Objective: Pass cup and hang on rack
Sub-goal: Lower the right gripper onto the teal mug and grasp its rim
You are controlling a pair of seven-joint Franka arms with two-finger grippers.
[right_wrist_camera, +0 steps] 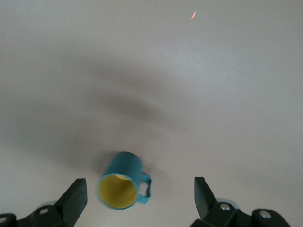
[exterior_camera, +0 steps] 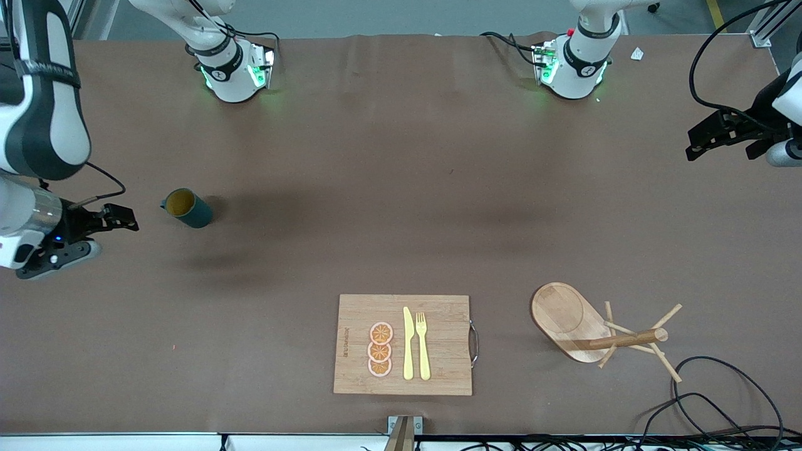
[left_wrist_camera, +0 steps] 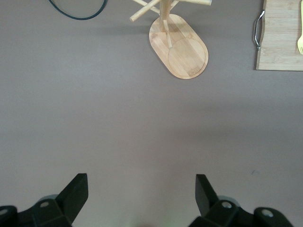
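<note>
The cup [exterior_camera: 188,208], dark teal with a yellow inside, stands upright on the brown table toward the right arm's end. My right gripper [exterior_camera: 116,219] is moving, open, still short of it and well above the table. In the right wrist view the cup [right_wrist_camera: 120,184] shows between the open fingers of that gripper [right_wrist_camera: 139,198], with its handle [right_wrist_camera: 146,189] to one side and nothing touching it. The wooden rack [exterior_camera: 564,316] stands nearer the front camera toward the left arm's end, and it also shows in the left wrist view [left_wrist_camera: 180,47]. My left gripper [exterior_camera: 692,145] waits open and empty [left_wrist_camera: 141,196], high over that end of the table.
A bamboo cutting board [exterior_camera: 445,313] lies near the table's front edge, with a yellow knife [exterior_camera: 408,344], a fork [exterior_camera: 423,344] and three orange slices [exterior_camera: 380,349] on it. Black cables [exterior_camera: 720,401] lie near the rack at the front corner.
</note>
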